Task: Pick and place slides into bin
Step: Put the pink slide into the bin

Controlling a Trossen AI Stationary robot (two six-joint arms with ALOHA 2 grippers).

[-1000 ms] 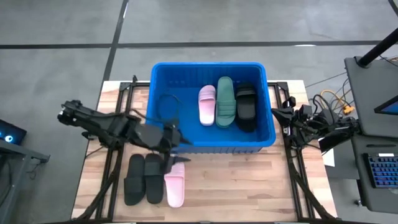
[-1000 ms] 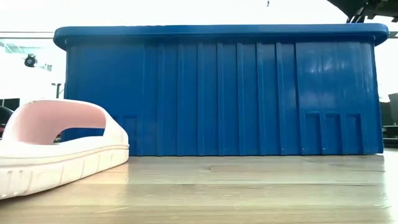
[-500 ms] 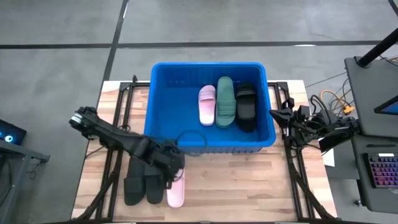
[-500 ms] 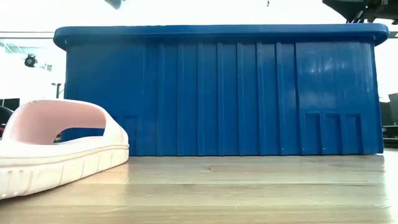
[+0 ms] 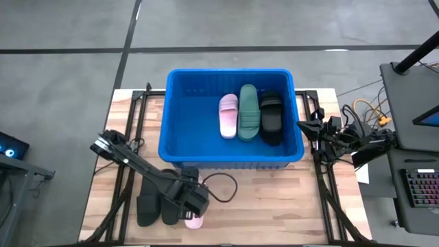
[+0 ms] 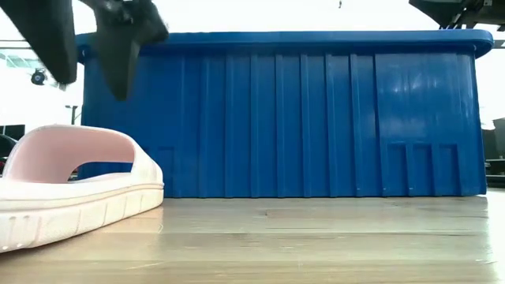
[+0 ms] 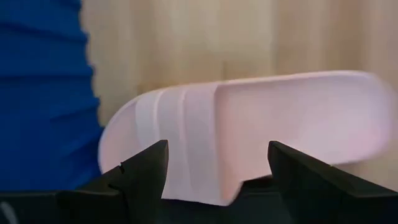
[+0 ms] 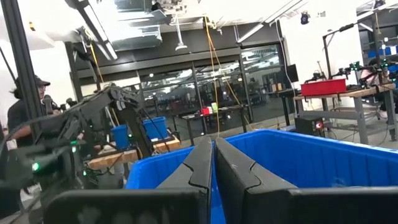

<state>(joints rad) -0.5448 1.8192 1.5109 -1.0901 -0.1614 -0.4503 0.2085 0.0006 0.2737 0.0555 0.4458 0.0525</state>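
Note:
A pale pink slide [image 5: 195,221] lies sole-down on the wooden table near its front edge, beside two black slides [image 5: 147,208]. It also shows in the low view [image 6: 71,181] and the left wrist view [image 7: 261,124]. My left gripper [image 5: 195,204] hangs open just above the pink slide's strap. Its fingers [image 6: 118,43] are clear of the slide in the low view. The blue bin [image 5: 177,147] holds a pink slide [image 5: 228,115], a green slide [image 5: 248,111] and a black slide [image 5: 271,118]. My right gripper [image 5: 302,127] is shut at the bin's right side.
The bin's near wall [image 6: 276,118] stands just behind the pink slide. The left arm's black cable [image 5: 223,189] loops over the table in front of the bin. Bare wood [image 5: 274,206] lies to the right of the slides.
My left gripper has gone from the bin's near wall toward the table's near edge. It has come down over the pink slide, and its fingers now show in the low view. The slides have stayed where they were.

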